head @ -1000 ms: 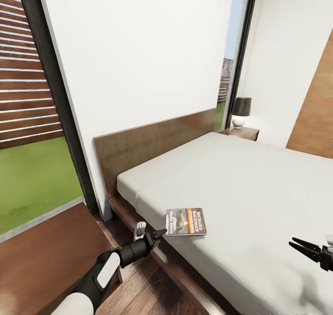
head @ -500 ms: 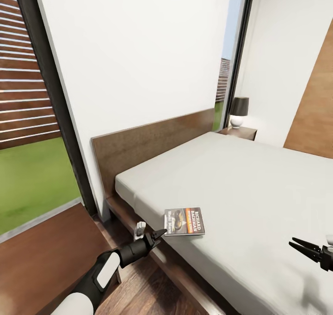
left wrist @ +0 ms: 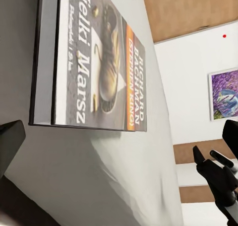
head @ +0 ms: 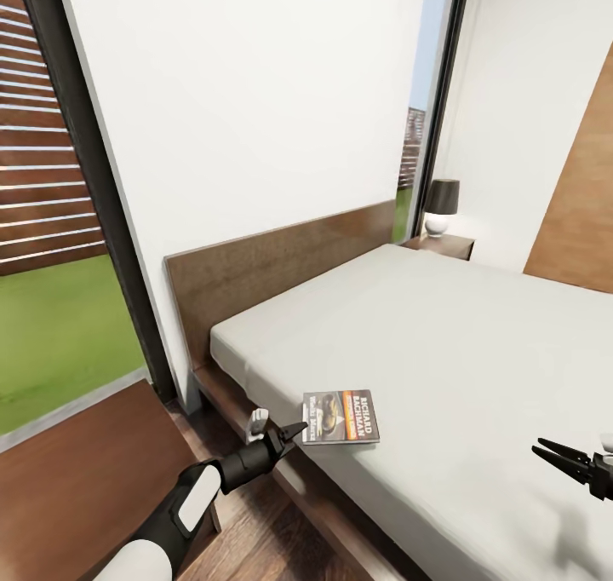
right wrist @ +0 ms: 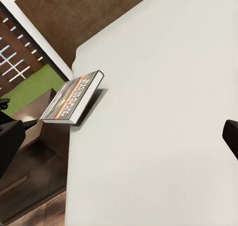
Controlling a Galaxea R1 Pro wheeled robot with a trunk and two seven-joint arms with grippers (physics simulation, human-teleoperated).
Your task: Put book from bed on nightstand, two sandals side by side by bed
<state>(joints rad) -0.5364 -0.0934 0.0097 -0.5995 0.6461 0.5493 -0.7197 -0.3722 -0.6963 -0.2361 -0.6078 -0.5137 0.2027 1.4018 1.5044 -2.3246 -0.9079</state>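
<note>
The book (head: 340, 417), dark with an orange band and "RICHARD BACHMAN" in white, lies flat near the side edge of the bed's grey mattress (head: 443, 334). My left gripper (head: 290, 434) is open just off that edge, its tips a short way from the book's near end and not touching it. The left wrist view has the cover (left wrist: 94, 67) close up. Low over the mattress at the right, my right gripper (head: 552, 454) stands open and holds nothing. One nightstand (head: 77, 470) is beside me at the lower left. The sandals are out of view.
The second nightstand (head: 444, 244) stands at the bed's far side with a dark-shaded lamp (head: 443, 204) on it. The brown headboard (head: 281, 266) meets the white wall. A tall window (head: 51, 249) is at the left. Wood floor (head: 255, 538) runs between nightstand and bed frame.
The whole picture has shifted slightly, so the camera moved. Both arms keep their pose and the book lies where it was.
</note>
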